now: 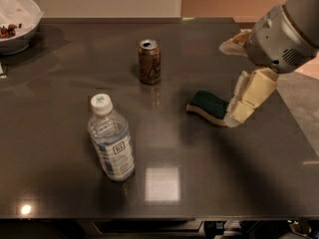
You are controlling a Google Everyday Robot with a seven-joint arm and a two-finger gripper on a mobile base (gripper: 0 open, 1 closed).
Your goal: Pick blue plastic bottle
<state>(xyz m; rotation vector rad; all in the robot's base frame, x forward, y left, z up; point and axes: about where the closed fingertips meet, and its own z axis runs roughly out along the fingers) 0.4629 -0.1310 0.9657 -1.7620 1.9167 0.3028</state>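
Observation:
The blue plastic bottle (110, 139) stands upright on the dark table (60, 83), front left of centre. It is clear, with a white cap and a blue-and-white label. My gripper (227, 83) comes in from the right, above the table's right side and just right of the sponge. Its two cream fingers (247, 96) stand apart with nothing between them. The gripper is well to the right of the bottle and higher than it.
A brown drink can (149, 61) stands behind the bottle, toward the table's middle back. A green-and-yellow sponge (207, 106) lies just left of the gripper. A white bowl (15, 23) with food sits at the far left corner.

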